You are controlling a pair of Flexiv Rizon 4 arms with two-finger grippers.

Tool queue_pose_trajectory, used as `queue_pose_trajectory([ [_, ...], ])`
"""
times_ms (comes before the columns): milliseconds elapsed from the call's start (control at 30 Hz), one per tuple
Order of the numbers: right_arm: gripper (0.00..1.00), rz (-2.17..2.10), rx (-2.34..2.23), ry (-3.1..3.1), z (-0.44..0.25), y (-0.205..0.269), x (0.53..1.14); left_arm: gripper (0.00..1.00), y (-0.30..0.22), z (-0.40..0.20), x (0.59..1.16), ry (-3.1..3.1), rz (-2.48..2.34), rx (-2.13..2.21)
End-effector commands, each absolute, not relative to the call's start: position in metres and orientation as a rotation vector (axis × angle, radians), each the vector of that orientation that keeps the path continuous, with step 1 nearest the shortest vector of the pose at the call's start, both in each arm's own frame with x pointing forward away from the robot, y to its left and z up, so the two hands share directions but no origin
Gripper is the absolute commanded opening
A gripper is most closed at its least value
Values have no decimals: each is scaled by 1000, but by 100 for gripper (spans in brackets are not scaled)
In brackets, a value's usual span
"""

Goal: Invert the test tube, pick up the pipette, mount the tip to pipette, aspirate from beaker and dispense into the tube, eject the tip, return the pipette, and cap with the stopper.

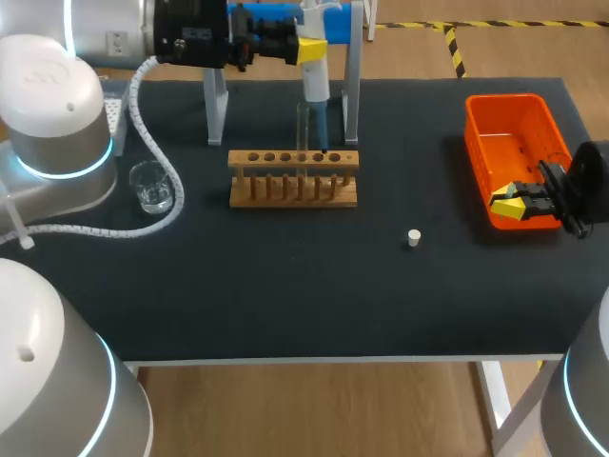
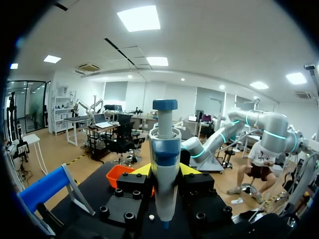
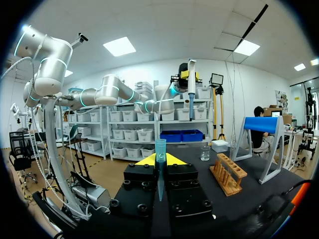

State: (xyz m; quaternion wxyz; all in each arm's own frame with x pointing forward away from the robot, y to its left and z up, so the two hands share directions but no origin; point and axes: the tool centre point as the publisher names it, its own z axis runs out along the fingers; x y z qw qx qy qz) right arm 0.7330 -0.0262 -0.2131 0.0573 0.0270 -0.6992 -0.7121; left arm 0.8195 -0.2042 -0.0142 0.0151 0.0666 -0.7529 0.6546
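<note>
Beaker (image 1: 150,187): clear liquid.
Orange bin (image 1: 509,143): my right gripper (image 1: 509,203) at its near end (pinching a blue tip (image 3: 160,164)).
Left gripper (image 1: 310,49): clamps the pipette (image 1: 315,88).

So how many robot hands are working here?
2: the left gripper holds the pipette near the rack; the right gripper holds a blue tip over the orange bin.

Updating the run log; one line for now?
left claw shut on pipette near rack | right claw shut on tip at bin | stopper on table

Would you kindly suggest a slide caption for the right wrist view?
Right gripper shut on a translucent blue pipette tip; wooden tube rack ahead.
</note>
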Motion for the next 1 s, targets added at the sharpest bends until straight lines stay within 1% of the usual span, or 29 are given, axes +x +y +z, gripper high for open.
queue_pose_trajectory([
  [33,0,-2159,84,-2120,-213,-27,732,0,-217,-11,826,-2343,2029,191],
  [300,0,-2159,84,-2120,-213,-27,732,0,-229,-6,827,-2366,2001,154],
  [1000,0,-2159,84,-2120,-213,-27,732,0,-238,0,830,-2381,2001,95],
])
